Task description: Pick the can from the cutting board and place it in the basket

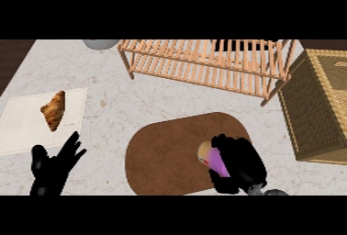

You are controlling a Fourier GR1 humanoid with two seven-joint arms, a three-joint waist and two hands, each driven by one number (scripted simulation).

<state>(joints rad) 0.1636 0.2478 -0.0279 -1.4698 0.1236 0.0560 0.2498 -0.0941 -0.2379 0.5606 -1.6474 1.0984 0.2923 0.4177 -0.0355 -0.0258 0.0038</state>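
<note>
A purple can point(212, 158) with a tan top lies on the oval brown cutting board point(166, 151) at the lower middle of the head view. My right hand point(238, 165) is curled round the can's right side and hides most of it. The woven basket point(318, 105) stands at the right edge, beyond the board. My left hand point(55, 163) rests open at the lower left, fingers up, apart from everything.
A croissant point(53, 110) lies on a white mat point(27, 131) at the left. A wooden slatted rack point(210, 64) stands across the back. A grey object point(102, 43) shows at the top edge.
</note>
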